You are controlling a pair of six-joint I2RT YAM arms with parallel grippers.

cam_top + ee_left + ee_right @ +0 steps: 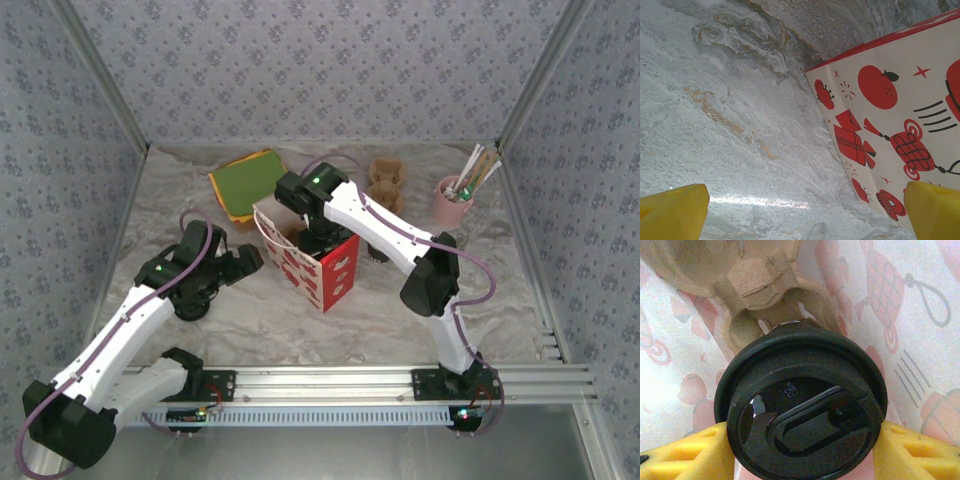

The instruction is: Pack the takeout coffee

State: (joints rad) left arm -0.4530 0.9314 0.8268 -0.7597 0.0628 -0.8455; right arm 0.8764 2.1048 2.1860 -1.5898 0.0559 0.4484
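In the right wrist view the takeout coffee (802, 410) shows from above as a round cup with a black plastic lid. My right gripper (805, 452) is shut on it, with one yellow finger (687, 455) pressed to each side. The cup hangs inside the red-and-white paper bag (328, 272), over a brown moulded cardboard holder (757, 285) at the bag's bottom. Seen from the top, my right gripper (313, 238) reaches down into the bag's open mouth. My left gripper (245, 262) stands open just left of the bag (900, 100), nothing between its fingers (675, 212).
A pink cup of sticks and straws (455, 200) stands at the back right. A brown cardboard piece (386, 180) lies behind the bag. Green and orange napkins (248, 183) lie at the back left. A metal rail (400, 385) runs along the near edge.
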